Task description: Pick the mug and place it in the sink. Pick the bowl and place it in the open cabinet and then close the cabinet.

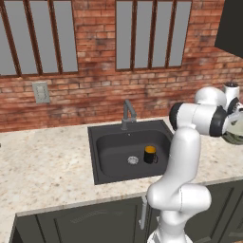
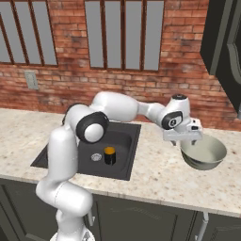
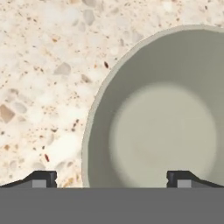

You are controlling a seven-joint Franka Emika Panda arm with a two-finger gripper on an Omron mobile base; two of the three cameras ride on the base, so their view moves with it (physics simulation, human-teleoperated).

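Hovering above the bowl (image 2: 203,154), the gripper (image 2: 182,137) stands with its jaws fully apart and nothing held; in the hand view one fingertip (image 3: 41,179) sits outside the near rim over the counter (image 3: 43,65) and the other over the bowl's inside, so the wall lies between them. The mug (image 1: 150,154) stands upright in the sink (image 1: 107,152) beside the drain, so that part appears done; the bowl rests on the counter right of the sink, the cabinet (image 2: 226,42) open above it. Risks, as judged: a thin, curved rim may slip or tilt the bowl on closing; an off-line descent could strike the rim and shove the bowl; a one-sided hold may swing when lifted toward the cabinet.
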